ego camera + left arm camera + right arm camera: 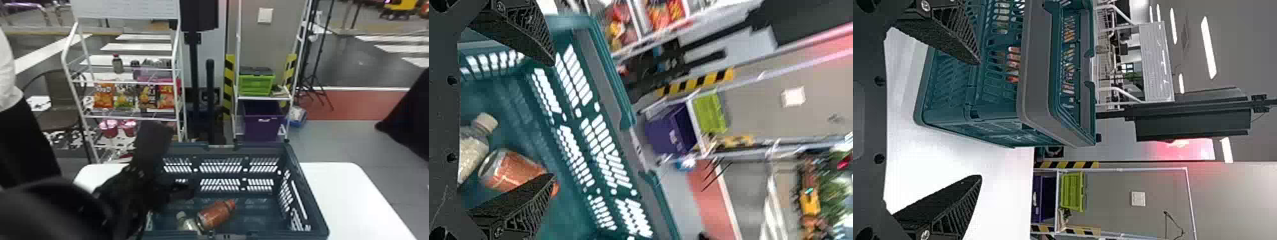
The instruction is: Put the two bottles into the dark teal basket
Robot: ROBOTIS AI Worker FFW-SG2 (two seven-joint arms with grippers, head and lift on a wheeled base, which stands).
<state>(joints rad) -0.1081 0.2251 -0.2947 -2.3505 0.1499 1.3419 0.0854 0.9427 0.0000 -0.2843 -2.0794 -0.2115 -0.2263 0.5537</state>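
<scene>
a white rack (pixel 127 118) stands at the left of the head view, with snack bags (pixel 103 95) along one shelf and pink cups (pixel 109 128) below. next comes the left gripper (pixel 183 188), over the left part of the dark teal basket (pixel 261 147). it is released: in the left wrist view its two fingers stand wide apart, with nothing pinched between them.

both bottles are inside the basket, down on its floor near the side closest to the robot. the clear bottle with the pale cap (pixel 188 223) lies on the left, its cap aimed up the basket and to the left. just beside it, on the right, the orange bottle (pixel 214 215) lies on its side, cap pointing to the far right.

past the basket, a green crate (pixel 257 84) sits on a shelf above a purple bin (pixel 261 124). the white table (pixel 357 191) reaches out from under the basket on both sides. the right gripper (pixel 979 120) is released as well, its fingers well apart and holding nothing, facing the basket's outer side in the right wrist view.
</scene>
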